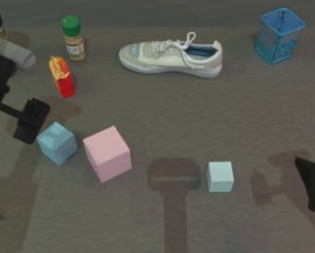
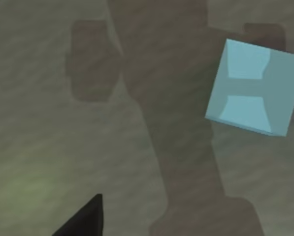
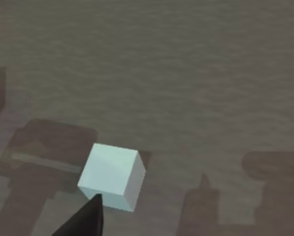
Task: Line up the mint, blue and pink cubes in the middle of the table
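The light blue cube point(image 1: 57, 142) sits on the table point(image 1: 199, 121) at the left, turned at an angle, with the larger pink cube point(image 1: 107, 153) just to its right. The small mint cube point(image 1: 220, 176) rests right of centre, near the front. My left gripper point(image 1: 30, 121) hovers open just left of and behind the blue cube, not touching it. In the left wrist view the blue cube point(image 2: 257, 88) lies ahead and to one side of one dark fingertip point(image 2: 90, 216). My right gripper point(image 1: 313, 183) hangs open at the right edge, and the mint cube point(image 3: 112, 176) lies just beyond its fingertip point(image 3: 90, 216).
Along the back stand a green-capped spice bottle point(image 1: 73, 38), a red fries carton point(image 1: 62, 77), a pale sneaker point(image 1: 172, 54) and a bright blue perforated cup point(image 1: 279, 35). Arm shadows fall across the front middle.
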Controlling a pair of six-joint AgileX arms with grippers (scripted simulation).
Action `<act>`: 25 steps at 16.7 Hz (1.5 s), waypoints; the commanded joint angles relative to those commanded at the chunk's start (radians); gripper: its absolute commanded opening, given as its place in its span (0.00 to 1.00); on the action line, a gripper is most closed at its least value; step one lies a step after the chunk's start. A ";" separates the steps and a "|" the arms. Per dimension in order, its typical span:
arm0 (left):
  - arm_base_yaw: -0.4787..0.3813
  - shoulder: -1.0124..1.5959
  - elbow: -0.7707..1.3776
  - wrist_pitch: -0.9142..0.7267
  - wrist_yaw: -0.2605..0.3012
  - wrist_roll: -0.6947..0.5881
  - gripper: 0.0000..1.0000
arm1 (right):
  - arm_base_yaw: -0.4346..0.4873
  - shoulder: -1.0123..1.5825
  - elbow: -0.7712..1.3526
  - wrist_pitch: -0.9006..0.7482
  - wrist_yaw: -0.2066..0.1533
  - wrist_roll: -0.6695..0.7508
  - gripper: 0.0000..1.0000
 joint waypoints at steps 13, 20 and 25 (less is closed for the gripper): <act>-0.061 0.638 0.503 -0.326 0.004 0.153 1.00 | -0.372 -0.609 -0.412 0.374 0.018 -0.193 1.00; -0.059 0.669 0.457 -0.250 0.005 0.156 1.00 | -0.372 -0.609 -0.412 0.374 0.018 -0.193 1.00; -0.060 0.761 0.354 -0.047 0.005 0.156 1.00 | -0.372 -0.609 -0.412 0.374 0.018 -0.193 1.00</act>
